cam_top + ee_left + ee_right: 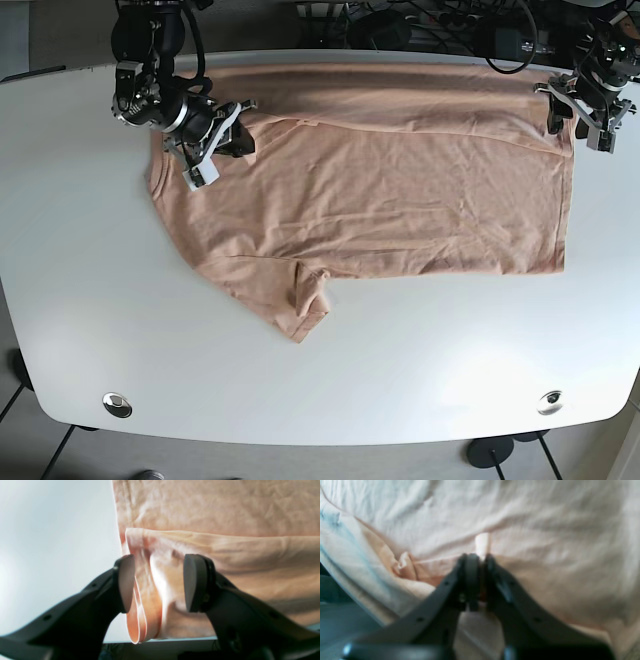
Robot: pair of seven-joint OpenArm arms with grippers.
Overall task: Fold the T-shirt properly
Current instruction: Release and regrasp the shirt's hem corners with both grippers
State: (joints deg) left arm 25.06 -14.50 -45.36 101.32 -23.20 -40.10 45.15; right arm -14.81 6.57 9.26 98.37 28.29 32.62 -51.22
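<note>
Right pincer (477, 562) — tight on T-shirt (380, 190) fold, near collar.

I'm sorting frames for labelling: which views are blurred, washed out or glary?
Right wrist view: soft throughout, the T-shirt pale and washed out, the right hand blurred. Left wrist view: the fabric fold between the left hand's pads smeared, table overexposed. Base view: sharp, with mild glare on the table's near right.

No readable text — no labels, numbers.
</note>
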